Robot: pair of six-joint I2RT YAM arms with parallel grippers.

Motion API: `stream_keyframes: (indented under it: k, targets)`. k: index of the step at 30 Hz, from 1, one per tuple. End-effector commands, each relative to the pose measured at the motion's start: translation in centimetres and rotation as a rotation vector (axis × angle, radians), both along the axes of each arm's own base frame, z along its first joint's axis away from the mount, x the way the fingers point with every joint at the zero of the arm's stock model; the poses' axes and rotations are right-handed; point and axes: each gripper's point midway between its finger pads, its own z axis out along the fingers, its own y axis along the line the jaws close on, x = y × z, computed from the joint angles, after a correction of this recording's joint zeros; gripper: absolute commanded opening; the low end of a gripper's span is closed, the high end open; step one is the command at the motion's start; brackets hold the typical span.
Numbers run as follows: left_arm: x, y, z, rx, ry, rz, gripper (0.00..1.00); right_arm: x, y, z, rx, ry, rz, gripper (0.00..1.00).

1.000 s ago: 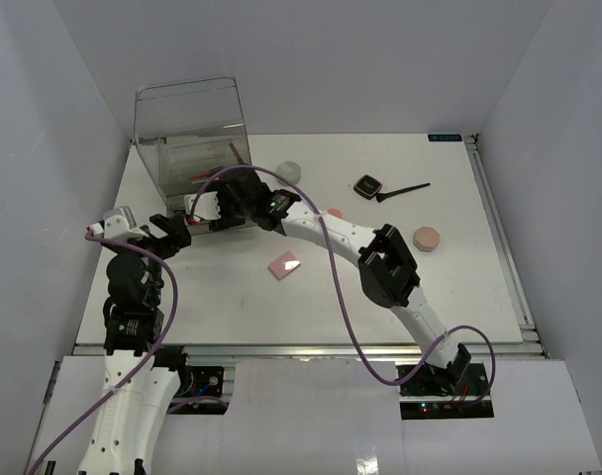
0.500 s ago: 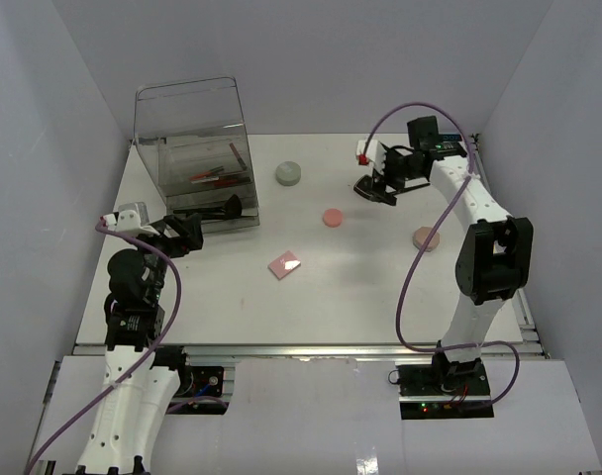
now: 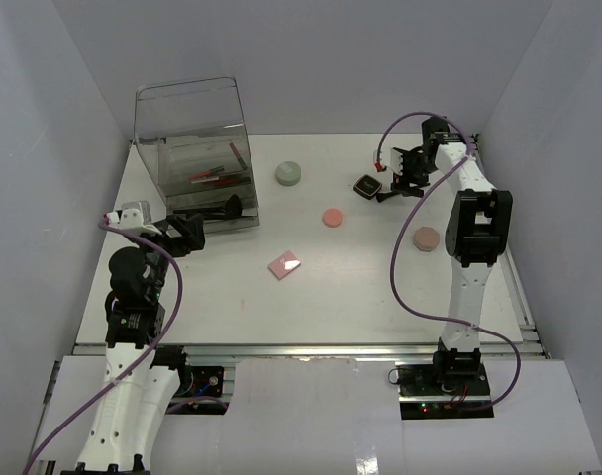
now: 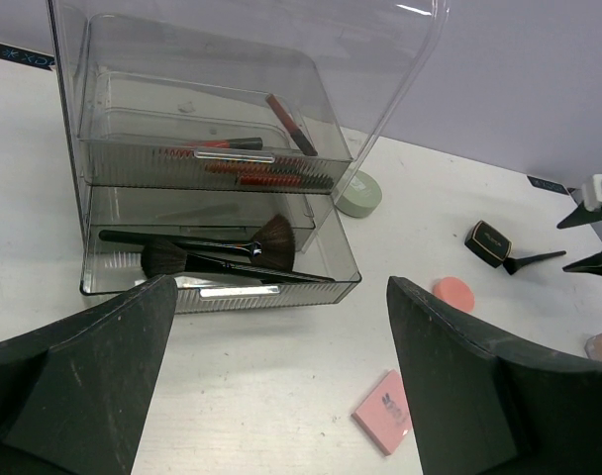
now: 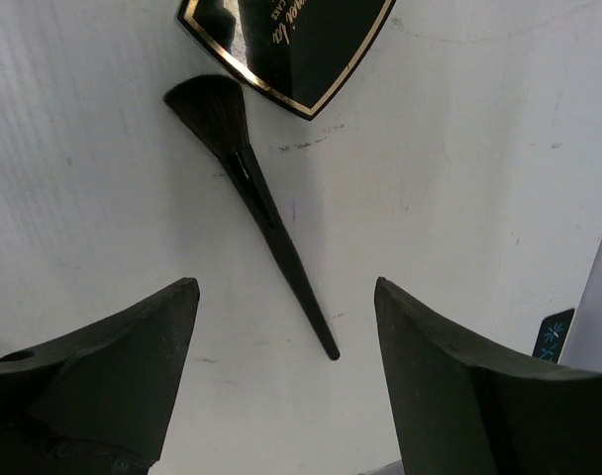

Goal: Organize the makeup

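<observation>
A: Starting at the right fingers (image 5: 283, 289), what are they doing?
B: They are standing spread apart and gripping nothing. In the wrist view they are filling the lower corners, and the black brush (image 5: 266, 213) is lying on the table (image 5: 459, 198) in the gap between them, with its bristles pointing to the upper left and its handle running down toward the lower centre.
A: How is it going to handle?
B: I am judging it light, stiff along the slim handle and soft at the bristles, and thin enough to be rolling or slipping. I would be taking it across the handle near its middle, never at the hairs.
A: And just above it?
B: The black square compact (image 5: 281, 40) is sitting at the top edge, cut off by the frame. Its corner is close to the bristles, but I cannot tell whether they are touching.
A: The left fingers (image 4: 281, 287)?
B: Wide apart too and empty, facing the clear drawer box (image 4: 212, 119) at the upper left of the overhead view. Red sticks (image 4: 251, 170) are lying in its upper drawer and dark brushes (image 4: 222, 247) in the lower.
A: What is waiting outside it?
B: Across the middle of the overhead view are the grey jar (image 3: 288, 174), the pink disc (image 3: 332, 217) and the pink square compact (image 3: 284, 264) — and the beige puff (image 3: 426, 237) is at the right.
A: Anything hard to make out?
B: The ribbed drawer fronts are blurring the contents, so I am not counting sticks.
</observation>
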Motion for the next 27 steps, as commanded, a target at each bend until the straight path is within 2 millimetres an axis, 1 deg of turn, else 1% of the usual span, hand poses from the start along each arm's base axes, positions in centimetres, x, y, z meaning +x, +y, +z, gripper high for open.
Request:
stream_keyframes:
  k: [1,4,8,12,14,16,18,24,27]
  targets:
    - [0.1,0.0,0.0,0.011,-0.003,-0.004,0.98,1.7,-0.3,-0.1,-0.065,-0.033,0.081,0.74]
    - [0.1,-0.1,-0.2,0.011,0.003,-0.009,0.98,2.6,-0.2,-0.8,-0.074,-0.047,0.113,0.70]
    - [0.2,-0.1,-0.1,0.011,0.003,-0.009,0.98,3.0,-0.4,-2.1,-0.094,-0.038,0.131,0.65]
    - [0.2,-0.1,-0.3,0.011,0.008,-0.012,0.98,2.0,-0.7,-4.1,-0.118,0.018,0.172,0.60]
    - [0.2,0.0,-0.3,0.011,0.009,-0.006,0.98,1.3,-0.8,-4.5,-0.132,0.048,0.217,0.56]
    - [0.2,0.1,-0.1,0.011,0.004,-0.001,0.98,0.0,-0.8,-5.4,-0.144,0.111,0.254,0.52]
    - [0.2,0.2,-0.2,0.011,0.005,0.003,0.98,-0.3,-1.0,-5.9,-0.161,0.125,0.280,0.48]
    - [0.3,0.2,-0.3,0.011,0.010,0.005,0.98,-1.2,-1.0,-6.6,-0.190,0.154,0.330,0.47]
    - [0.3,0.3,-0.3,0.011,0.010,0.009,0.98,-1.9,-1.1,-7.4,-0.224,0.192,0.354,0.46]
